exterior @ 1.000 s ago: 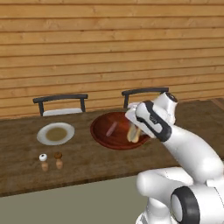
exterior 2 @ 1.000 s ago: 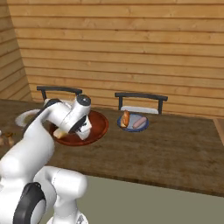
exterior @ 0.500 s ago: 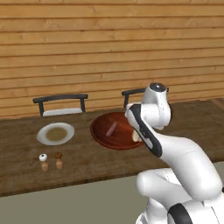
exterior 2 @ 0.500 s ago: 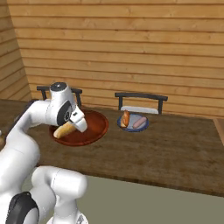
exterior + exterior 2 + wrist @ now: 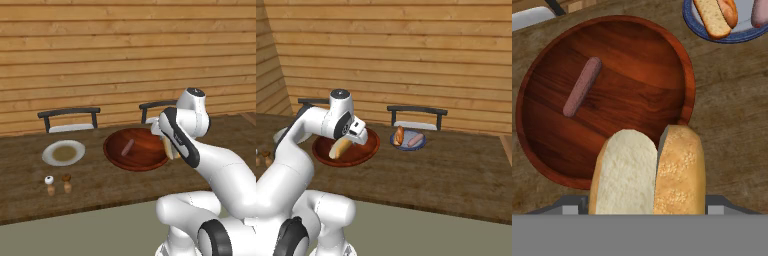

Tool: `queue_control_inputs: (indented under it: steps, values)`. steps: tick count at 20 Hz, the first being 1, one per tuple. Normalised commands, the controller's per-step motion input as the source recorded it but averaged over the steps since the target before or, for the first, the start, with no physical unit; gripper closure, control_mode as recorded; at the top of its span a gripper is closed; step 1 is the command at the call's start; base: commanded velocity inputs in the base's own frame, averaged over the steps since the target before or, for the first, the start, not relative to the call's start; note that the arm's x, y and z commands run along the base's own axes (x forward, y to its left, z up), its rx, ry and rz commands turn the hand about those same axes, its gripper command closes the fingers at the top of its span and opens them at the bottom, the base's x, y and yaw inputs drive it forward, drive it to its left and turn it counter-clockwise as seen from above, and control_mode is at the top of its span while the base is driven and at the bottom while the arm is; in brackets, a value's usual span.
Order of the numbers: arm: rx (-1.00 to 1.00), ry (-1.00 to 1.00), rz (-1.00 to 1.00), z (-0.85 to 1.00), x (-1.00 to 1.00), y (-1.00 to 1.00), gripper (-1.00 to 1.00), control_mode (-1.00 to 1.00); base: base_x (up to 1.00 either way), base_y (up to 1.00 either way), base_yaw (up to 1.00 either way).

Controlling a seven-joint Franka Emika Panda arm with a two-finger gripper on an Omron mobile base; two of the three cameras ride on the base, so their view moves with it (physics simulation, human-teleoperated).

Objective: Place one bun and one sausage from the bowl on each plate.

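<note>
The hand (image 5: pixel 348 142) grips one bun (image 5: pixel 649 172) above the bowl (image 5: pixel 662 60) holding one sausage (image 5: pixel 582 86).

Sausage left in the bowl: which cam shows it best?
Hand view: the sausage lies unobstructed across the bowl floor, seen from above. The left base view shows it small and faint. In the right base view I can't make it out.

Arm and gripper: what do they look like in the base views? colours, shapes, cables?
The arm has glossy white rounded shells with dark grey-black bands at the joints and a round cap with a dark disc on top of the upper joint. The base joint shows a black ring. The gripper is a white blocky hand; its fingers are too small to make out. No loose cables or markings are visible.
</note>
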Motion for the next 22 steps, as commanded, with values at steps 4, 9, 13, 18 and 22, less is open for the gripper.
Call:
queue_control_inputs:
  steps: [4,9,13,18,22]
  values:
    - [-0.02,-0.01,0.07,0.0,-0.09,0.1,1.0,-1.0,0.0,0.0,0.0]
    - [-0.03,0.0,0.0,0.0,-0.07,0.06,1.0,-1.0,0.0,0.0,0.0]
    - [0.0,0.0,0.0,0.0,0.0,0.0,1.0,1.0,-0.13,0.0,0.0]
    - [0.0,0.0,0.0,0.0,0.0,0.0,1.0,1.0,-0.5,0.67,-0.02]
    - [0.0,0.0,0.0,0.0,0.0,0.0,1.0,1.0,0.06,0.96,0.0]
